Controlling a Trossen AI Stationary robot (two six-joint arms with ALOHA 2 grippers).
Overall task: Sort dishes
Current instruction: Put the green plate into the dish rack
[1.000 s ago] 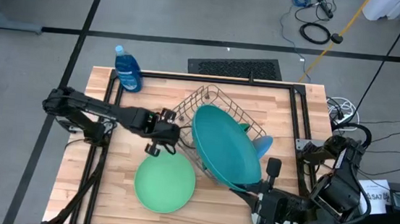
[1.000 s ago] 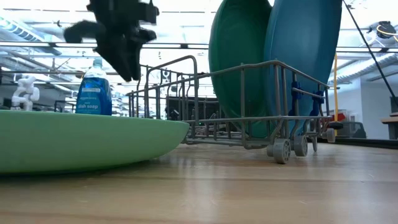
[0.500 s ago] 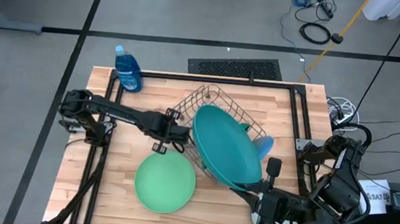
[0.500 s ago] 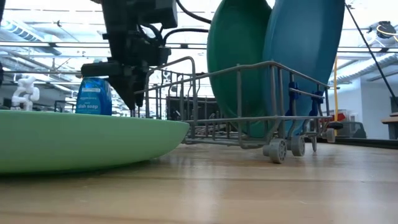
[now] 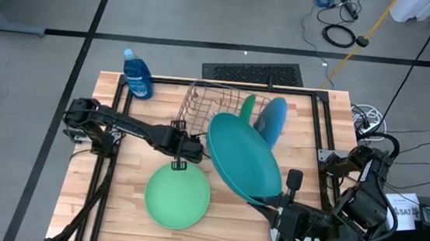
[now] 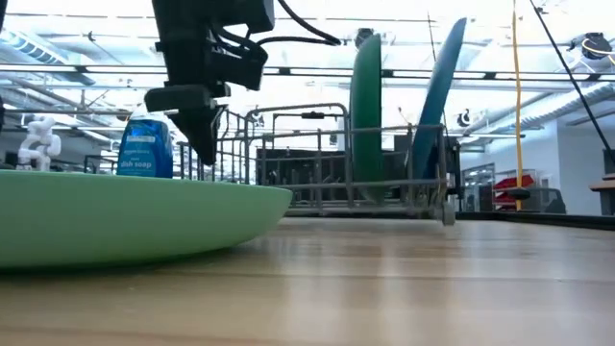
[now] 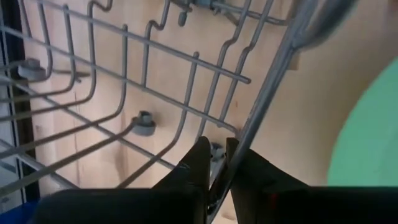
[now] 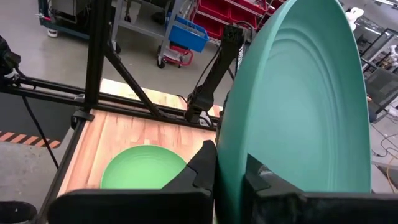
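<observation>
A grey wire rack (image 5: pixel 214 111) stands at the table's far middle, with a dark green plate (image 5: pixel 246 108) and a blue plate (image 5: pixel 272 121) upright on edge in it. My left gripper (image 7: pixel 217 163) is shut on the rack's rim at its near left corner (image 5: pixel 185 145). A light green plate (image 5: pixel 177 197) lies flat on the table near the front. My right gripper (image 8: pixel 231 171) is shut on a large teal plate (image 5: pixel 244 160), which it holds up over the table's right middle. My left gripper pinches the rack's top rim wire (image 7: pixel 249 130) between its two fingers, coming steeply from above. The fingers lie across the wire. The rack stands on the table. My right gripper pinches the teal plate's rim (image 8: pixel 225 149), one finger on each face, coming nearly level from the near right. The plate is lifted clear and stands tilted on edge.
A blue dish soap bottle (image 5: pixel 137 75) stands at the far left corner. Black frame bars (image 5: pixel 226 85) run along the table's far and side edges. Bare wood lies to the right of the light green plate.
My left gripper has come down and toward the rack's near left corner, rolling as it went, and now grips the rim wire. The rack has swung about on the table: its right end has gone toward the far edge, and its two plates now show edge-on in the low view.
</observation>
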